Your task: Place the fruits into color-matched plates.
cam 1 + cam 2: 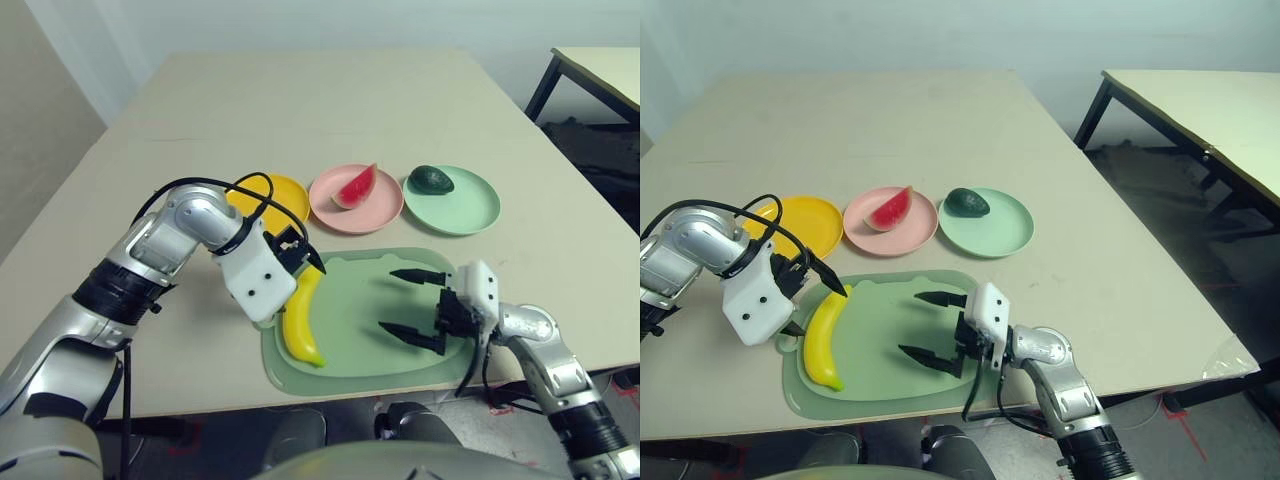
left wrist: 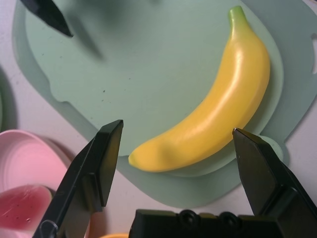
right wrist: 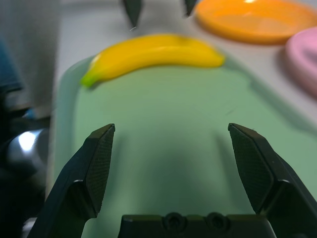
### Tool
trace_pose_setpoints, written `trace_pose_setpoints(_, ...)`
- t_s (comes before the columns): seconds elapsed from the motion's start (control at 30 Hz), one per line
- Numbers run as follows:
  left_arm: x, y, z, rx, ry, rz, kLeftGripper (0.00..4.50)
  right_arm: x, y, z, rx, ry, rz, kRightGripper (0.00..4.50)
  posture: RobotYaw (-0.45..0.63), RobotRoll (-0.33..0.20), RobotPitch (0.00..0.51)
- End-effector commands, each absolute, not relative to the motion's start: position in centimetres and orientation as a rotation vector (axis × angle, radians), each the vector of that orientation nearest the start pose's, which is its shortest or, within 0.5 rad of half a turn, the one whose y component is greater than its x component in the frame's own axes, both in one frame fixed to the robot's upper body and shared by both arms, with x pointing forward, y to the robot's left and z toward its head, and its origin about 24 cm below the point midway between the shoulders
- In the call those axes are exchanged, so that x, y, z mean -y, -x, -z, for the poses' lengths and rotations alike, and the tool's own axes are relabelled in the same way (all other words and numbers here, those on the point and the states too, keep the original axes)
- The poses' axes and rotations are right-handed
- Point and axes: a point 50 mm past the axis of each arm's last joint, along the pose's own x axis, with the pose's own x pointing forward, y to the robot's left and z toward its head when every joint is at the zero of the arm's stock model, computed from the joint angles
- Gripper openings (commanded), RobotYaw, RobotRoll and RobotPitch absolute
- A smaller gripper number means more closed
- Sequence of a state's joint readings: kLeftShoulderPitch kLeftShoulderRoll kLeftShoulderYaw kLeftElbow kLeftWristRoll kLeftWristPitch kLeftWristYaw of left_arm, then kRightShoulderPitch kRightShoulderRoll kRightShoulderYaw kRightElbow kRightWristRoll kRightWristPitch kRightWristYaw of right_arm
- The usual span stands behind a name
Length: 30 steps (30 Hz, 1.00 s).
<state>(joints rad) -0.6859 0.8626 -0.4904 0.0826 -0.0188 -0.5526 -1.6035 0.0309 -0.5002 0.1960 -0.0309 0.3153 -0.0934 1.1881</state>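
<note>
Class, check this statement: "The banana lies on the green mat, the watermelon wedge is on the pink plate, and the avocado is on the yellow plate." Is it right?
Not quite: the avocado is on the mint green plate, as the right eye view shows. The rest stands.

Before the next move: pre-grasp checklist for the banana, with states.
1. Left gripper open: ok, fingers wide apart.
2. Banana free, not gripped: ok, lies on the green mat.
3. Yellow plate has no fruit on it: ok, it is empty.
4. Other fruits on matching plates: ok, watermelon wedge on pink plate, avocado on mint green plate.
5. Right gripper holding nothing: ok, open over the mat.
6. Banana on its matching plate: not ok, it is on the mat.
</note>
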Motion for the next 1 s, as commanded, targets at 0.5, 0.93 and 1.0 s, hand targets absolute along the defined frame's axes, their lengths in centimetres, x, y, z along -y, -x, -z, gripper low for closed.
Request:
trace_pose_setpoints(0.5,-14.9,-25.7,-13.8,-0.017,-1.526,2.017,4.50,15.3,-20.1,-4.3,-0.096,0.148,-1.417,4.46,0.03,0.000,0.041)
trace_pose_setpoints(0.93,-16.1,-24.3,-14.9,-0.002,-1.637,2.131,4.50,15.4,-20.5,-4.5,-0.079,0.174,-1.413,4.46,0.03,0.000,0.045)
trace_pose_setpoints(1.0,-16.2,-24.0,-14.8,-0.008,-1.635,2.151,4.50,15.4,-20.5,-4.5,-0.077,0.175,-1.412,4.46,0.03,0.000,0.045)
